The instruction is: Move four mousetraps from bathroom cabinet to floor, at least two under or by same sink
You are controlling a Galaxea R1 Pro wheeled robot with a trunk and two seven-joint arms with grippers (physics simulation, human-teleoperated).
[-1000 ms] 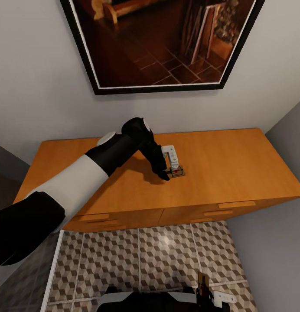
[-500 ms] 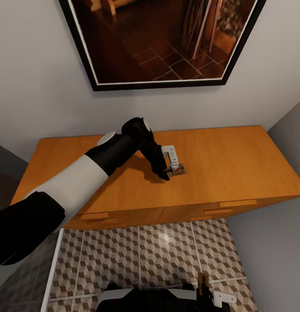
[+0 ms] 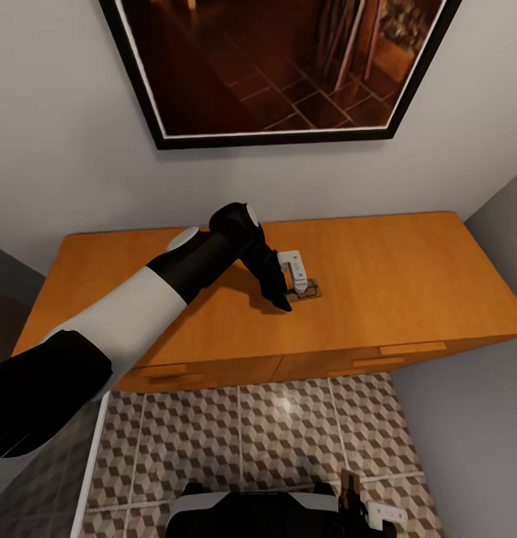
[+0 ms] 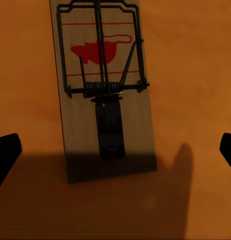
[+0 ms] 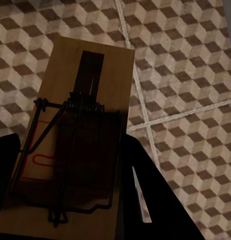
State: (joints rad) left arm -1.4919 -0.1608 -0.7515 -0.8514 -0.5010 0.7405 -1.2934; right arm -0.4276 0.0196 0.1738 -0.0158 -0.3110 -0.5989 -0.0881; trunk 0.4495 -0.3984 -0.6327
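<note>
Little had moved since the earlier frames: the head camera had tipped slightly, so the framed picture point(image 3: 277, 67) and the cabinet point(image 3: 408, 276) sat a touch differently in the head view, while the left arm stayed put over the same mousetrap point(image 3: 306, 291). That mousetrap lay flat on the cabinet's smooth orange-brown top, roughly mid-width and nearer the front edge than the wall. The left tool point(image 3: 294, 288) hung right over it, spread wide: in the left wrist view its two dark fingertips point(image 4: 6, 152) stood well apart on either side of the board point(image 4: 103, 95), not touching it. The right tool point(image 3: 359, 502) was low by the robot's base, over the bathroom floor point(image 3: 288, 433), and it gripped a second mousetrap point(image 5: 75, 145), a dark finger point(image 5: 155, 200) clamped along one long edge with cube-pattern tiles behind. Each board was a thin, flat tan wooden rectangle with a dark wire frame, a coil spring across the middle, a black metal tab and a red printed mark. Judged light and rigid, with a smooth face and hard edges; the wire parts looked springy and likely to snag, so best hold would be across the two long wooden edges, at the bare end away from the spring. Being so thin and flat on a slick tabletop, it could slide or slip as the fingers closed. Drawer fronts point(image 3: 341, 366) below the top were flat, with slot handles.
</note>
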